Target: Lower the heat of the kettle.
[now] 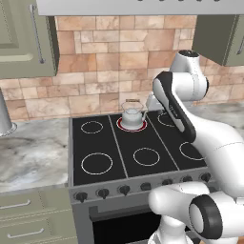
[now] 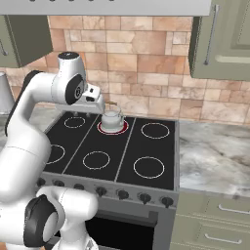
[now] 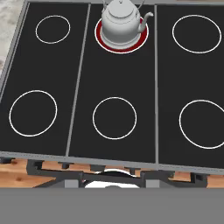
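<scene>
The robot's two-finger gripper [image 2: 100, 104] is up in the air over the front of the black glass stove top [image 1: 121, 157], well short of the kettle. The white arm hides its fingers in the side views, and the hand view does not show the tips well, so I cannot tell if the fingers are apart or together. It may be holding nothing, but that is hard to see.

The small round silver-grey metal kettle [image 3: 121, 22] sits on the back middle burner. That burner is a glowing red ring [image 3: 121, 39] around the kettle's bottom. The kettle stands upright, and in the hand view its spout points to the right. The five other burners are plain white rings [image 3: 114, 118].

A row of small dark round knobs [image 2: 122, 194] runs along the grey front of the stove, well apart from the gripper. Marble counters [image 2: 215, 156] lie on both sides of the stove, and a tan stone tile wall [image 1: 109, 57] stands behind it.
</scene>
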Controlling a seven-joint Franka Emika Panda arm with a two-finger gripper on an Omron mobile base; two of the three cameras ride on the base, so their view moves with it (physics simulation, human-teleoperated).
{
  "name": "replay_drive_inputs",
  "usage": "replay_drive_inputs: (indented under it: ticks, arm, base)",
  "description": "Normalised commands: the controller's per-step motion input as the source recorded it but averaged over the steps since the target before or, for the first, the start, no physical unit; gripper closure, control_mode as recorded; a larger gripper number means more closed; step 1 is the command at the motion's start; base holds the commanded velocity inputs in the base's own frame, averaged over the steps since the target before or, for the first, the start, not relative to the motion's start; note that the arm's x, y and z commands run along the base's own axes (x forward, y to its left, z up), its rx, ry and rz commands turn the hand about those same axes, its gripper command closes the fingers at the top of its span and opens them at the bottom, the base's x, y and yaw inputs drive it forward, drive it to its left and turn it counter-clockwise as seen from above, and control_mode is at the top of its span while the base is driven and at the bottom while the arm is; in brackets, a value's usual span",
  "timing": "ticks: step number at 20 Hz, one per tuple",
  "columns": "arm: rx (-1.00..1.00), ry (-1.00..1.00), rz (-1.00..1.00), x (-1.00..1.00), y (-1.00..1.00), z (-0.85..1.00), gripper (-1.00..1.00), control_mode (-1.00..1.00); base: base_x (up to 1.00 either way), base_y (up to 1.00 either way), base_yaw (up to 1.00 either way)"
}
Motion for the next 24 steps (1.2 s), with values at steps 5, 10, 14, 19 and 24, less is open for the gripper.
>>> replay_drive_inputs:
  ticks: [5,10,14,19,24]
  arm:
    - [0.00,0.00,0.00,0.00,0.00,0.00,-1.00,1.00]
    - [0.00,0.00,0.00,0.00,0.00,0.00,-1.00,1.00]
    - [0.00,0.00,0.00,0.00,0.00,0.00,-1.00,1.00]
    - [0.00,0.00,0.00,0.00,0.00,0.00,-1.00,1.00]
    - [0.00,0.00,0.00,0.00,0.00,0.00,-1.00,1.00]
  base:
    - [-0.03,0.13,-0.01]
    - [0.00,0.41,-0.01]
    - [0.00,0.33,0.00]
    - [0.00,0.35,0.00]
    - [0.02,0.46,0.00]
